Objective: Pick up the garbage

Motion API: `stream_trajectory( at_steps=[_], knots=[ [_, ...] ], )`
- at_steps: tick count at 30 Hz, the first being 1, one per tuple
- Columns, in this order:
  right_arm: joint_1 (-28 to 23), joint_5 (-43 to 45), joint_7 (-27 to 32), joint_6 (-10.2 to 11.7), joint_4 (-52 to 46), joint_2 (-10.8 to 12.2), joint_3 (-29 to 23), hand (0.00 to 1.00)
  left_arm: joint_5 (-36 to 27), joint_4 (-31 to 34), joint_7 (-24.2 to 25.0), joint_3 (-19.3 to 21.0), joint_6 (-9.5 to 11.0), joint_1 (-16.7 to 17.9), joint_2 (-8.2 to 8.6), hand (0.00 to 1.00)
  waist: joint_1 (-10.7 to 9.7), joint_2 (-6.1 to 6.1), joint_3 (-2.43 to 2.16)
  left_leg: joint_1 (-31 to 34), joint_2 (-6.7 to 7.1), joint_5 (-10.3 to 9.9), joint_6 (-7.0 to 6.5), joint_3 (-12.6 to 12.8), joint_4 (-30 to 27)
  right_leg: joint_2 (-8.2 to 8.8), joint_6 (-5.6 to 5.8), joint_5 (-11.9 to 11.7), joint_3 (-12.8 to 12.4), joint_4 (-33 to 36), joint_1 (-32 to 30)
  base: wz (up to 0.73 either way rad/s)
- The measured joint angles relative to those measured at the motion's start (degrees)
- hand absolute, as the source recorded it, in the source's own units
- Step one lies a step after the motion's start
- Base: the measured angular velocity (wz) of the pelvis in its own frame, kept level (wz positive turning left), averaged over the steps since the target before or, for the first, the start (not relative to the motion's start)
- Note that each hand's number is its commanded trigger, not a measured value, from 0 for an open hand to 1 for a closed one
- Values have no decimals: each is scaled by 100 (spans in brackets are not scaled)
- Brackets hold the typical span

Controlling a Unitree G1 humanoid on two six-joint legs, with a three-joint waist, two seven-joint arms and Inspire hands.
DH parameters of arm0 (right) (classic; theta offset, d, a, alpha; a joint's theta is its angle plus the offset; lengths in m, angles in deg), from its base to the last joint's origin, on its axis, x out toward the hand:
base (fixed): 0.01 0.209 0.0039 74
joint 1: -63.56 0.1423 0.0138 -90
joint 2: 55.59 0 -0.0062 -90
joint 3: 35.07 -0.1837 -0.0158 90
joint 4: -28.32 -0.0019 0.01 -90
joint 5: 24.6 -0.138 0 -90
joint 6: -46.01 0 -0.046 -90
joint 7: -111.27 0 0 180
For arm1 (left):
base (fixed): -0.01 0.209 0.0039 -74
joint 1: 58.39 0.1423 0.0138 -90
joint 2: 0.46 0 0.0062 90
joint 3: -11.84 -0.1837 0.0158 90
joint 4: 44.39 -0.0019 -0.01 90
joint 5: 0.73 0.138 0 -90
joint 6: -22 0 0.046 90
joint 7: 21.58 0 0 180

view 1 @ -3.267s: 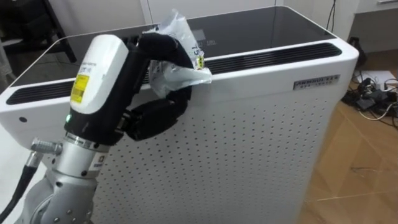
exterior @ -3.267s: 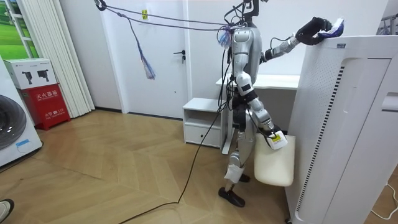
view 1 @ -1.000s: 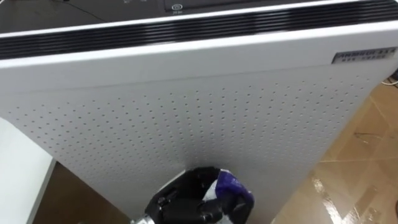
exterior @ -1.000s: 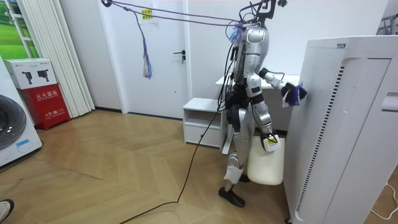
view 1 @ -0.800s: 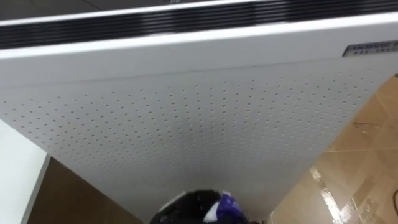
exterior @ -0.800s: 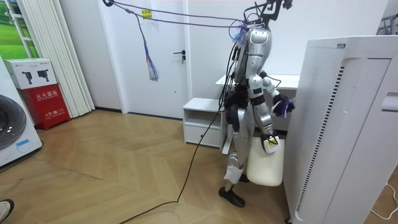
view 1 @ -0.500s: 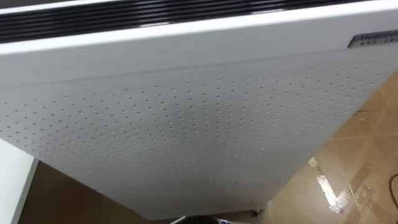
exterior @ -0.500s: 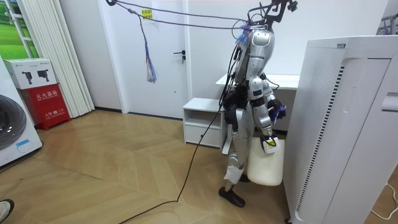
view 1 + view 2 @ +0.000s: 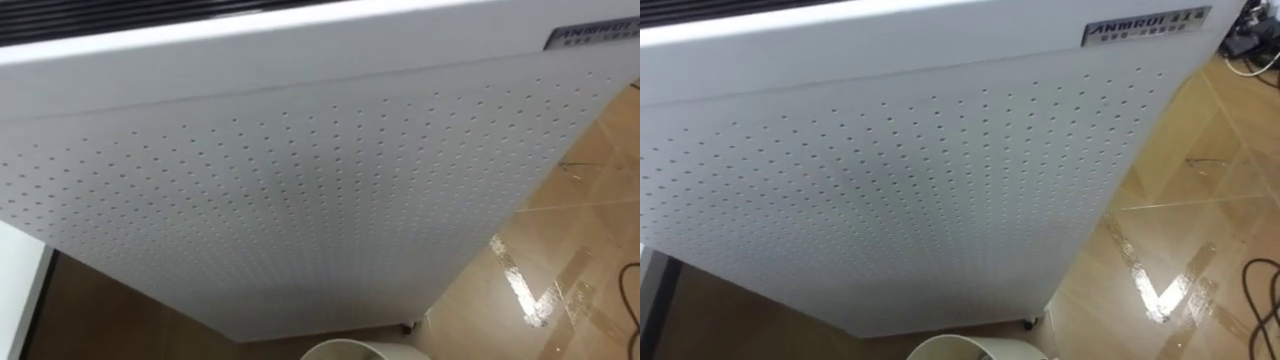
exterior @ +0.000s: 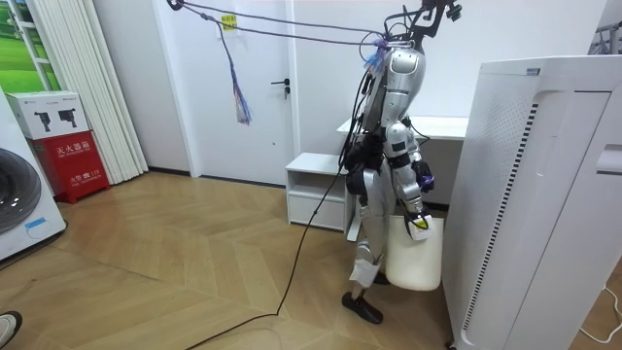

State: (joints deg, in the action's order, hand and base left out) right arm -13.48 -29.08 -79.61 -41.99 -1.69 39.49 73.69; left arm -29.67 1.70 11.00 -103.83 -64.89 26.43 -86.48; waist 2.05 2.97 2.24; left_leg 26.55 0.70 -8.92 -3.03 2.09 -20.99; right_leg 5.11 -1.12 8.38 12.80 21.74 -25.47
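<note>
Perforated unit [image 9: 300, 180] ahead, bin [image 9: 352, 350] at its foot (nearer the robot), floor [image 9: 575, 260] right

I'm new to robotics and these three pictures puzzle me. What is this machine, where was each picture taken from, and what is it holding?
It is a two-legged humanoid robot doing housework. The room view comes from a camera standing in the room, and it shows the robot close to a tall white appliance. The two eye views come from a camera on its head. They look down at that appliance's dotted side panel, the wooden floor and the rim of a white bin. In the room view that bin hangs at its right hand. At its left hand, near its waist, a purple scrap shows, probably the garbage.
</note>
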Motion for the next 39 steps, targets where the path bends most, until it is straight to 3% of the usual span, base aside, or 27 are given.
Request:
stream_trajectory(
  at_steps=[4, 22, 39],
  knots=[
    [8, -1, 53, 1, 3, -3, 7, 100, 48, -33, -118, 5, 1, -19, -3, 0, 0, 0, 22, 130, 0, 0, 0, -18, -81, 9, -13, 9, 15, 54, -116, 2],
    [-5, -36, 86, 128, 59, 12, 27, 100, 110, -36, -496, 83, 222, -161, 23, 0, -10, -17, 25, 189, 2, 4, 6, 29, -81, 18, -29, 32, 21, 70, -204, 0],
    [-60, -40, 87, 169, 91, 21, 35, 100, 107, -162, -595, 66, 225, -150, 83, 0, -12, -41, 16, 173, -7, 5, 6, 29, -170, 27, -33, 30, 82, 103, -146, 1]
  ],
)
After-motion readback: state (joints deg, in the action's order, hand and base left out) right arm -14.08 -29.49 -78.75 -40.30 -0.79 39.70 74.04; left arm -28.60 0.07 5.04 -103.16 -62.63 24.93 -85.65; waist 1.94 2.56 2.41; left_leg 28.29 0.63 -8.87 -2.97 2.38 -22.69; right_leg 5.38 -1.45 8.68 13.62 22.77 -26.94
